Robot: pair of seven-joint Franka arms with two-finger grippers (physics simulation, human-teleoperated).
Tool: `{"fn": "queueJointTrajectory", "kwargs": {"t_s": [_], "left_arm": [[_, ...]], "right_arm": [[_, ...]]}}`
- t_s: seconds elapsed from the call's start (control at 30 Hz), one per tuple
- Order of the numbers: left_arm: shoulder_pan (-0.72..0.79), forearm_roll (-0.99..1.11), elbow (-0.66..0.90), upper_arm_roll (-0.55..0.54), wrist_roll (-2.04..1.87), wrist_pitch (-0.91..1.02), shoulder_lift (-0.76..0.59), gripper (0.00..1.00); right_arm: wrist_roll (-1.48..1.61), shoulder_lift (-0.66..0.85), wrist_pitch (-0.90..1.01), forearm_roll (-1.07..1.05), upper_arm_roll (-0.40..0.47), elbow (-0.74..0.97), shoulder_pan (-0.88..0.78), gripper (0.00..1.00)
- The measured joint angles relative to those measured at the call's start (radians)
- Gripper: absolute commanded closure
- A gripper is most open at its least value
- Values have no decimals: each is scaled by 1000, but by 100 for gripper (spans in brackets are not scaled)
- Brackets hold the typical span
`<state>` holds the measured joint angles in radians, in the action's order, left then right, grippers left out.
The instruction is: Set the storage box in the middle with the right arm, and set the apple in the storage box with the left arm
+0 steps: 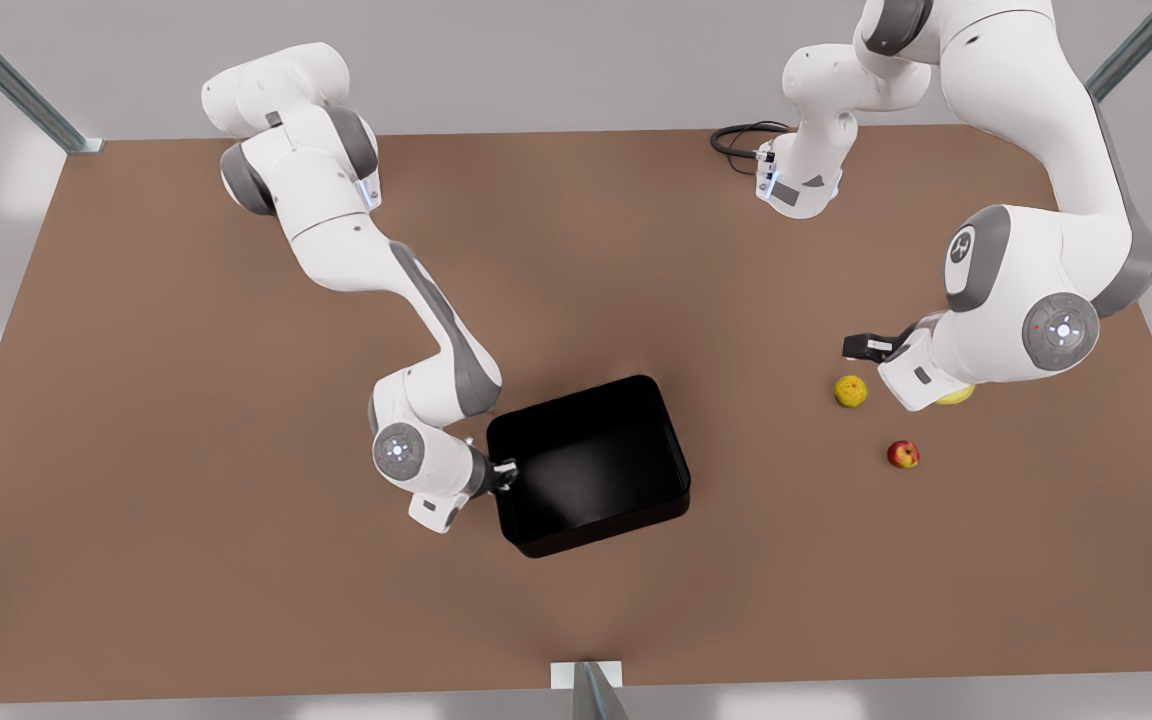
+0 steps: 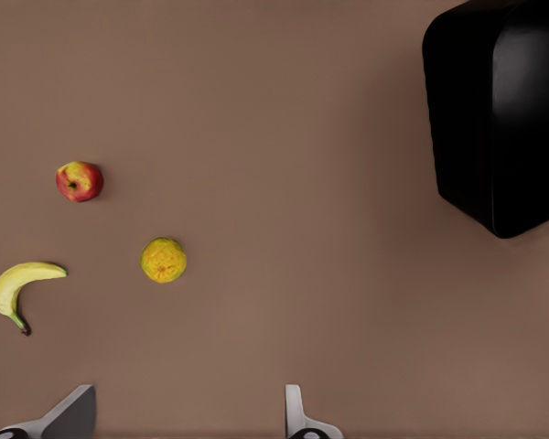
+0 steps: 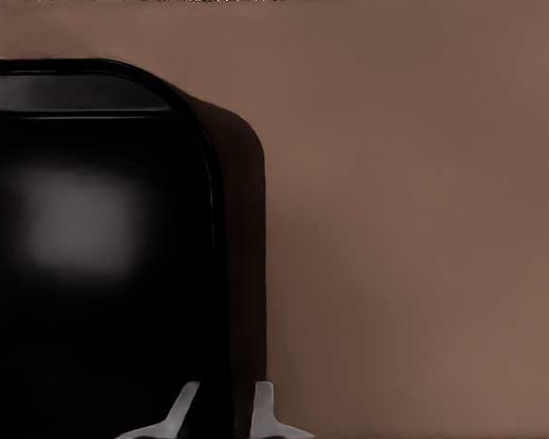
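While the right hand [image 1: 508,470] straddles the storage box [image 1: 586,462] wall, one finger inside and one outside, its fingers [image 3: 263,412] sit narrowly parted around the rim and look closed on it; I judge this a grip, contact not fully resolved. Box sits about mid-width of the worktop [image 1: 186,560], nearer the worktop's front edge, turned slightly askew.

Left hand [image 1: 866,347] hovers spread wide, holding nothing, above the fruit cluster toward the worktop's right edge as the front view shows it. Its fingers [image 2: 297,412] are well apart in the left wrist view.

Apple [image 1: 903,454] rests on the worktop, apart from the bumpy yellow-green fruit [image 1: 850,390] and the banana [image 2: 23,283].

Step in hand, as judged: box placement near complete; apple pick not yet begun.

Next move calls for the right hand to release and lift off, the left to shift over the apple and descend.

Open worktop lies between apple and box; the bumpy fruit is the nearest obstacle.
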<state>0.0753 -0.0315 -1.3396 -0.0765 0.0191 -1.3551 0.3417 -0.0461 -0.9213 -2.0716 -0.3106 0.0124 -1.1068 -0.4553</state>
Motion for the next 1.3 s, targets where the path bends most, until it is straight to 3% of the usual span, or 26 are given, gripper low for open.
{"fn": "queueJointTrajectory", "kwargs": {"t_s": [0.1, 0.2, 0.33, 0.43, 0.57, 0.83, 1.3], "left_arm": [[0, 2, -1, 6, 0, -7, 2, 0], [-7, 6, -1, 41, -1, -33, 1, 0], [-26, 8, -26, 154, -2, -107, 71, 0], [-46, 6, -179, 185, 0, -284, 126, 0], [-102, -3, -230, 190, 26, -519, 236, 0], [-111, -29, -286, 190, 67, -737, 313, 0], [-131, -35, -300, 191, 106, -808, 394, 0]], "right_arm": [[-37, 45, -12, 0, 0, -11, 1, 0], [-72, 280, 38, 14, 3, -156, 44, 0], [-99, 443, 312, 192, 18, -234, 345, 0], [-100, 600, 463, 305, 18, -248, 463, 0], [-98, 772, 607, 362, -9, -250, 462, 0], [-94, 737, 745, 387, -16, -255, 449, 0], [-92, 708, 815, 388, -16, -260, 448, 0]]}}
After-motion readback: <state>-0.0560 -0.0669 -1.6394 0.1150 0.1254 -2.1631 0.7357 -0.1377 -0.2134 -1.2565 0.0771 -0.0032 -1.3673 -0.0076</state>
